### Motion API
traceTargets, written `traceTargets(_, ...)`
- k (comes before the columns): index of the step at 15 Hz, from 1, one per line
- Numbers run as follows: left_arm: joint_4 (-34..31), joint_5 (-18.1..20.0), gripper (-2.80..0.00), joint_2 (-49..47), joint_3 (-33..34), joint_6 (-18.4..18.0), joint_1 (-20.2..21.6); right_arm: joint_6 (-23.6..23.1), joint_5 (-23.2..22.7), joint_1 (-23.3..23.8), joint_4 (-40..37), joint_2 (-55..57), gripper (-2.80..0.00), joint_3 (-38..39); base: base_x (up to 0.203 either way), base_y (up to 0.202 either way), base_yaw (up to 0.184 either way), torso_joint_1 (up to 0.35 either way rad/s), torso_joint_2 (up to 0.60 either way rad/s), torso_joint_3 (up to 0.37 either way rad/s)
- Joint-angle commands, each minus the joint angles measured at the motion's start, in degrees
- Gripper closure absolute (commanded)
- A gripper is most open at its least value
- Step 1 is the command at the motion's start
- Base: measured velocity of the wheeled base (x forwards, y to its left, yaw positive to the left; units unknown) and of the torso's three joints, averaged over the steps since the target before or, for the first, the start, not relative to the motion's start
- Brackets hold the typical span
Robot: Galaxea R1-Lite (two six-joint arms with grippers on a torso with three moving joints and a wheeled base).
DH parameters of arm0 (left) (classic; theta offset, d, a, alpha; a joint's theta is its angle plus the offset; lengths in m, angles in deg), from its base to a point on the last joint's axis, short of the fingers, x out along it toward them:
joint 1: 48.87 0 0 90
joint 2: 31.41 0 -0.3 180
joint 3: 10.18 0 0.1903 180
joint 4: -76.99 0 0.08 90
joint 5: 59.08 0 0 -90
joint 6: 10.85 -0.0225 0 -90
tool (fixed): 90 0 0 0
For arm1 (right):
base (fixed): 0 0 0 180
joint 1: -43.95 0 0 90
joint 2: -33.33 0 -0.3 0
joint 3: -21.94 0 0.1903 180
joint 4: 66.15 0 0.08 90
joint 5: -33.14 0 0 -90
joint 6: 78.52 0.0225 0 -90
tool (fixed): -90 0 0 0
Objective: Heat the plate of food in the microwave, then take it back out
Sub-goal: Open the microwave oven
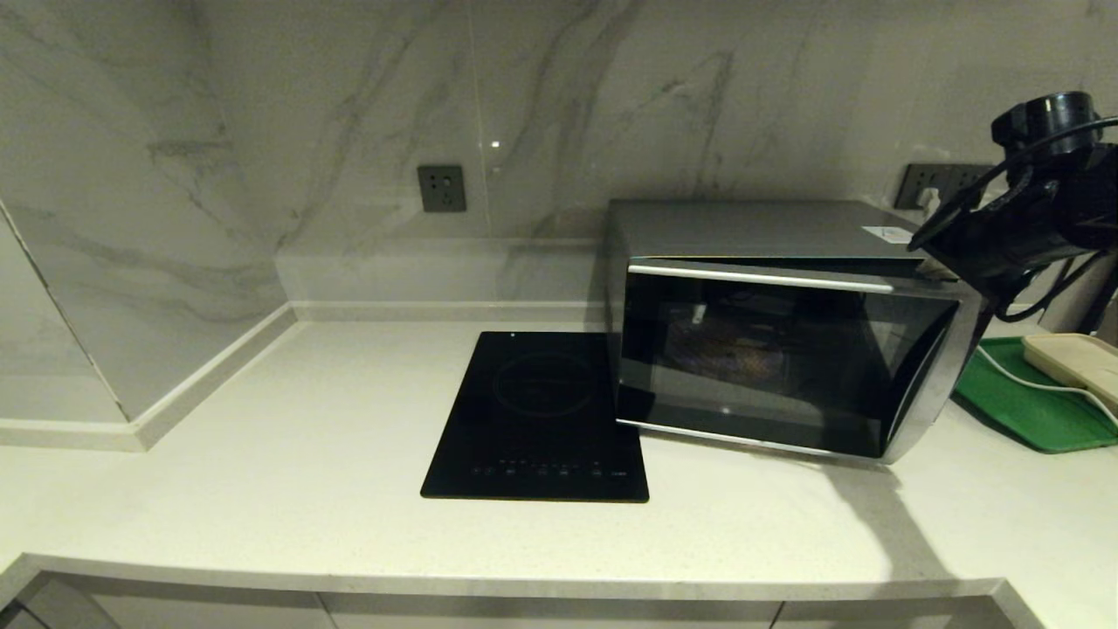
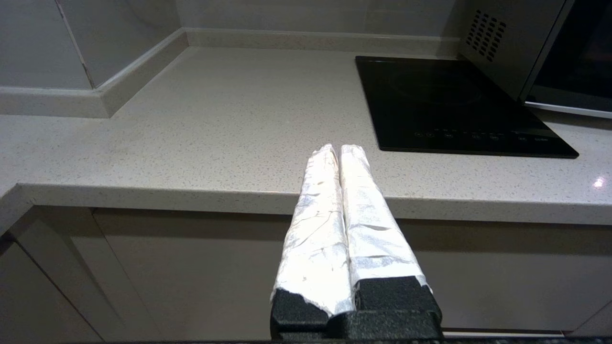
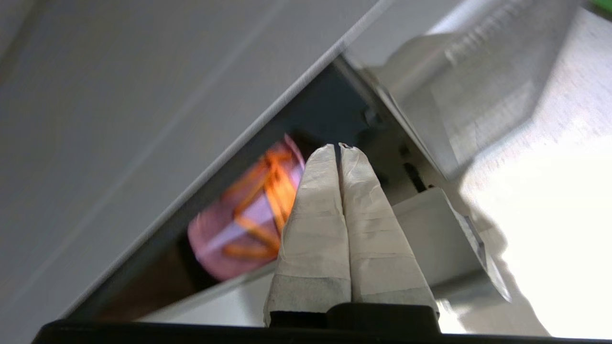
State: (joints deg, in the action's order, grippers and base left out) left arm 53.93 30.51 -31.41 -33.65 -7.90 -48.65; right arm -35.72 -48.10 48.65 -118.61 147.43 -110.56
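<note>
The silver microwave (image 1: pixel 760 229) stands on the counter at centre right, its dark glass door (image 1: pixel 769 367) swung slightly ajar at the right edge. The lilac plate of food (image 3: pixel 239 224) with orange sticks lies inside, showing through the gap in the right wrist view and only dimly through the glass (image 1: pixel 725 354) in the head view. My right gripper (image 3: pixel 339 147) is shut and empty, pointing into that gap at the microwave's upper right corner. My left gripper (image 2: pixel 338 148) is parked in front of the counter edge, shut and empty.
A black induction cooktop (image 1: pixel 541 411) lies flat just left of the microwave. A green tray (image 1: pixel 1013 402) holding a cream slab (image 1: pixel 1074 358) sits to the right, beneath my right arm (image 1: pixel 1013 227). Marble walls and a corner ledge close off the back and left.
</note>
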Motion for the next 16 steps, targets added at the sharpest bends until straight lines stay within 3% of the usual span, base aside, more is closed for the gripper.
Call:
traceTargets(1, 0.05, -0.02, 0.0, 0.0, 0.01, 0.04, 0.04, 0.26, -1.34, -0.04, -3.9, -8.89, 0.0, 2.73, 0.0, 0.0, 0.0, 0.0, 0.0, 0.0)
traceTargets(5, 0.05, -0.02, 0.0, 0.09, 0.01, 0.04, 0.04, 0.06, -8.89, 0.25, -14.0, -23.63, 0.0, 6.09, 0.0, 0.0, 0.0, 0.0, 0.0, 0.0)
traceTargets(9, 0.05, -0.02, 0.0, 0.0, 0.01, 0.04, 0.04, -0.02, -12.14, 10.12, -16.57, -22.81, 0.0, 11.81, 0.0, 0.0, 0.0, 0.0, 0.0, 0.0)
traceTargets(13, 0.05, -0.02, 0.0, 0.07, 0.01, 0.04, -0.02, 2.78, -27.55, 21.04, -10.1, -18.69, 0.0, 24.47, 0.0, 0.0, 0.0, 0.0, 0.0, 0.0)
traceTargets(16, 0.05, -0.02, 0.0, 0.0, 0.01, 0.04, 0.04, 3.69, -31.26, 23.99, 3.16, -14.86, 0.0, 34.03, 0.0, 0.0, 0.0, 0.0, 0.0, 0.0)
